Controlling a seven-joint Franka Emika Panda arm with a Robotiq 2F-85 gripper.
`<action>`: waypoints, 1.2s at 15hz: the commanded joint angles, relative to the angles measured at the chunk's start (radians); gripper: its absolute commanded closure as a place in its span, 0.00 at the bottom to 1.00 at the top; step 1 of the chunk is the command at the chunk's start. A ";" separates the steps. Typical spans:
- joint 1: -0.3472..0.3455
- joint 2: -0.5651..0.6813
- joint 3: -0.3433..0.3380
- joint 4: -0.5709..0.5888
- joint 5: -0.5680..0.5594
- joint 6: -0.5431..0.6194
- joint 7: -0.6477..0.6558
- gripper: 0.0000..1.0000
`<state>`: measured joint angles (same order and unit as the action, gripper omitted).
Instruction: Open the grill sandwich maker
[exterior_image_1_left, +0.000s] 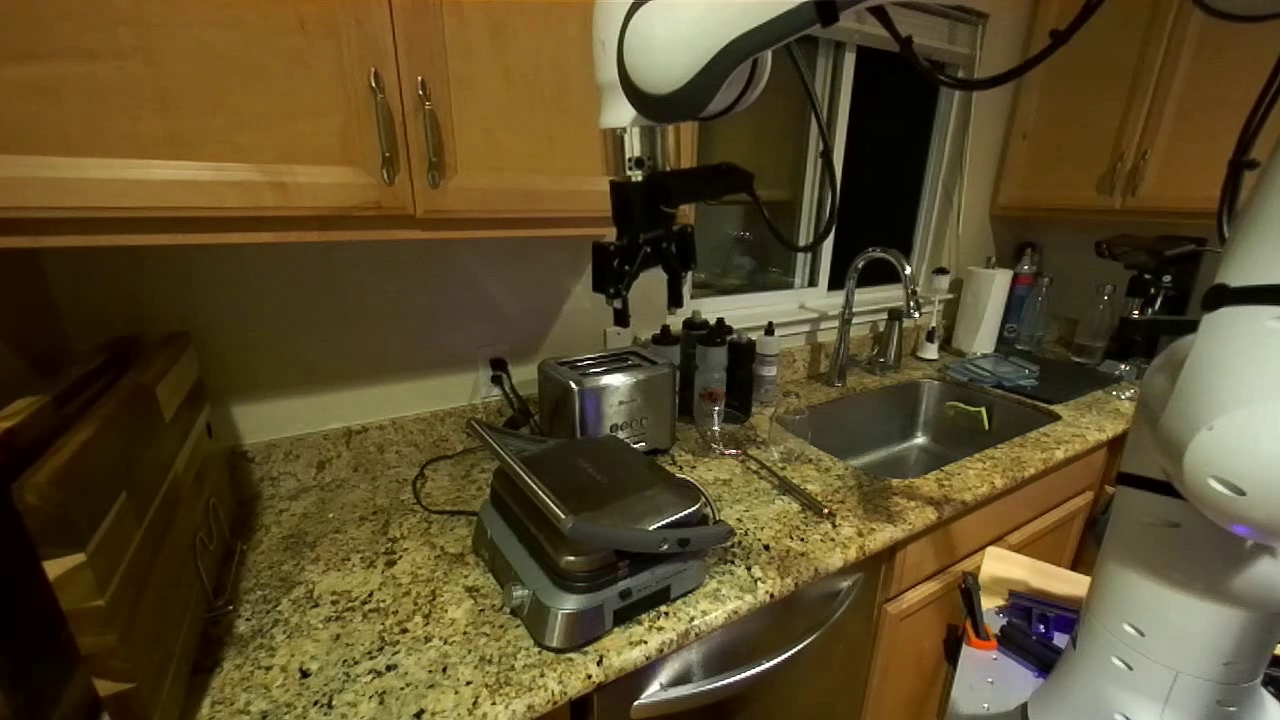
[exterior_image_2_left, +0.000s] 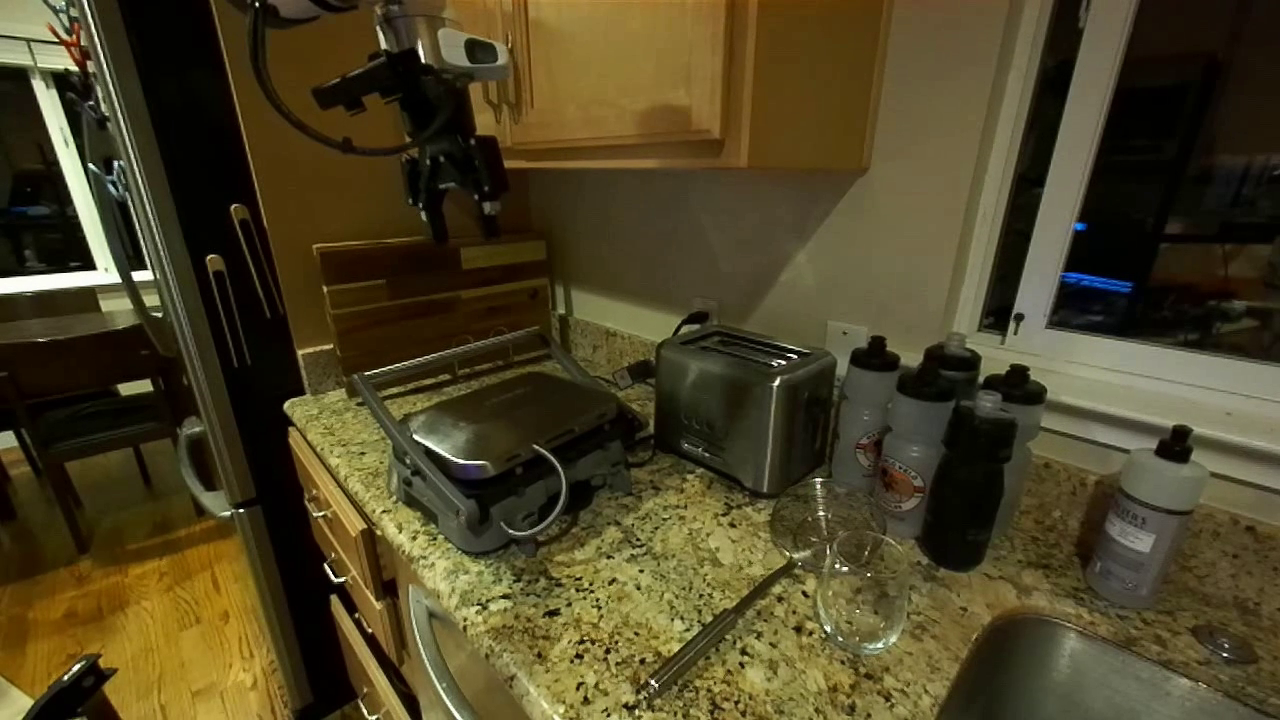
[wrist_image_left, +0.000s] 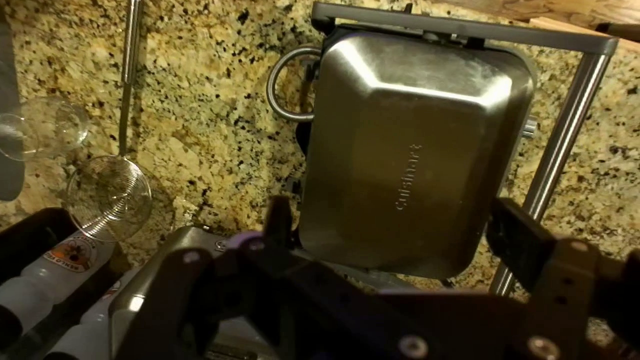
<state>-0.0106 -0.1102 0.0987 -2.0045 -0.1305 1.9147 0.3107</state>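
Zero progress, looked like: Cuisinart grill sandwich maker (exterior_image_1_left: 598, 500) sat closed below the spread, empty gripper (exterior_image_1_left: 648, 306). Lid (wrist_image_left: 407, 165) needed lifting.

The grill sandwich maker (exterior_image_2_left: 510, 440) sits upright on the speckled surface (exterior_image_2_left: 600, 600), just beside the toaster (exterior_image_2_left: 730, 410). It is a squarish clamshell with a silver-grey base (exterior_image_1_left: 565, 622) and a metal lid (wrist_image_left: 410, 160) lettered "Cuisinart", which lies closed over it. Its bar handle (wrist_image_left: 564, 135) stands out past one edge; a grey loop (wrist_image_left: 273, 87) curves out opposite.
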 joint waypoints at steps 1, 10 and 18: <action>0.016 0.009 -0.013 0.011 -0.001 -0.003 0.004 0.00; 0.046 0.109 0.006 0.018 0.001 0.131 0.184 0.00; 0.140 0.291 0.009 0.085 -0.022 0.264 0.333 0.00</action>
<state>0.0955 0.1223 0.1171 -1.9671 -0.1351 2.1523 0.5907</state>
